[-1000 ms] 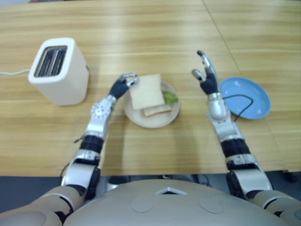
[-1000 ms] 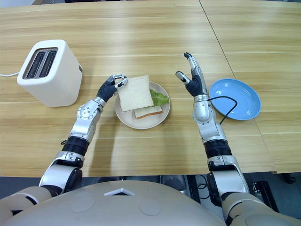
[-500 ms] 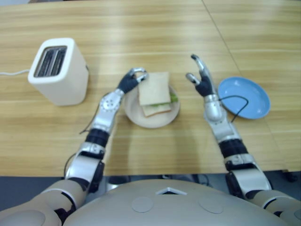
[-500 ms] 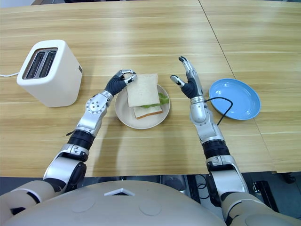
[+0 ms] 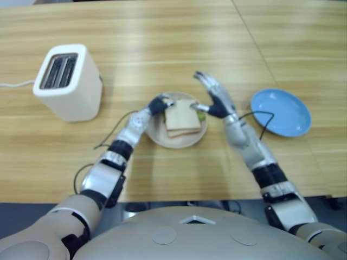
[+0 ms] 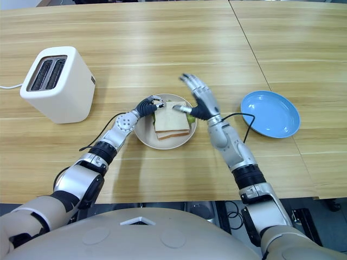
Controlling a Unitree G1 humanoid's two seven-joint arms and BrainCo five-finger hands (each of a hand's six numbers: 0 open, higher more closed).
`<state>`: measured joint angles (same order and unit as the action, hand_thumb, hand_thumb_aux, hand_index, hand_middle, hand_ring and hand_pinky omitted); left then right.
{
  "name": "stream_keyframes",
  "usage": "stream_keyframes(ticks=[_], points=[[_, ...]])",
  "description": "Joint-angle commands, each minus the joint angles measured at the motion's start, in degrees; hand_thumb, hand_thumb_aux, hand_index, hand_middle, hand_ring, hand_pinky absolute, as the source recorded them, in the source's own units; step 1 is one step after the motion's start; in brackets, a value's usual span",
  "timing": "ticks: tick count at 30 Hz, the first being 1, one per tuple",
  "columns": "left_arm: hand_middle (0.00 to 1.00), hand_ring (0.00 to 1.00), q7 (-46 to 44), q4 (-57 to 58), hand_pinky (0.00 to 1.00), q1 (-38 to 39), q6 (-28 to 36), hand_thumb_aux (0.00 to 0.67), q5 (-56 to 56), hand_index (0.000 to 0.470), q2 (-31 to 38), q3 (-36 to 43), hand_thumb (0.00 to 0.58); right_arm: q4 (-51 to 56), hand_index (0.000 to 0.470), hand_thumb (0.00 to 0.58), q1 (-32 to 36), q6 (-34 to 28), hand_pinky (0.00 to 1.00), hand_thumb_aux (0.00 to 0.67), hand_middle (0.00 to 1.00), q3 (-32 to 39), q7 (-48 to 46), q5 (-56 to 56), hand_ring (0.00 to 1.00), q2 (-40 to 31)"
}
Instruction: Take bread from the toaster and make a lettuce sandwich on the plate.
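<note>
On the tan plate (image 6: 144, 134) lies a sandwich: a top bread slice (image 6: 173, 117) sits flat over a lower slice (image 6: 171, 132). A bit of green lettuce (image 5: 201, 115) peeks out at the right. My left hand (image 6: 147, 105) is at the slice's far left corner, its fingers curled and pinched on it. My right hand (image 6: 198, 101) hovers at the sandwich's right edge. It is open with spread fingers, and its thumb hovers above the top slice. The white toaster (image 6: 54, 84) stands at the left, both slots dark.
An empty blue plate (image 6: 270, 114) lies to the right of the sandwich plate. A black cable (image 6: 244, 122) loops from my right wrist toward it. A white cord (image 6: 8, 86) leaves the toaster to the left. A table seam (image 6: 255, 54) runs down the right.
My left hand has carried the tilted top slice rightward and laid it flat on the lettuce and lower slice. My right hand has come left and down to the sandwich's right edge.
</note>
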<state>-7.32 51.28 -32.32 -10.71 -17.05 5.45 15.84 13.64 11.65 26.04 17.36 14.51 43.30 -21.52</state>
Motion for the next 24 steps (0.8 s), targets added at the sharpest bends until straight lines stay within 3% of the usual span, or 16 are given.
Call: stream_keyframes(ticks=[1,6,13,24], points=[[1.00,1.00,0.3,3.7,1.00,1.7,2.7,0.670,-1.6,0.460,1.5,0.8,0.580,-3.2,0.000,0.000,0.0,-2.9,0.00,0.000,0.00,6.8,-1.2,10.9,0.00,-0.9],[1.00,1.00,0.7,2.2,1.00,2.2,2.8,0.670,-2.0,0.460,2.1,0.7,0.580,-1.1,0.000,0.000,0.4,-7.9,0.00,0.000,0.00,12.2,-5.5,18.0,0.00,-2.0],[1.00,1.00,0.8,-0.5,1.00,2.8,3.4,0.670,-2.0,0.460,3.3,0.1,0.580,8.7,0.000,0.000,-0.3,-14.0,0.00,0.000,0.00,16.5,-15.7,18.6,0.00,-3.1],[1.00,1.00,1.2,-2.9,1.00,3.3,4.2,0.670,-2.0,0.460,4.7,-0.4,0.580,15.3,0.000,0.000,-0.8,-15.8,0.00,0.000,0.00,21.4,-22.9,17.2,0.00,-2.3]])
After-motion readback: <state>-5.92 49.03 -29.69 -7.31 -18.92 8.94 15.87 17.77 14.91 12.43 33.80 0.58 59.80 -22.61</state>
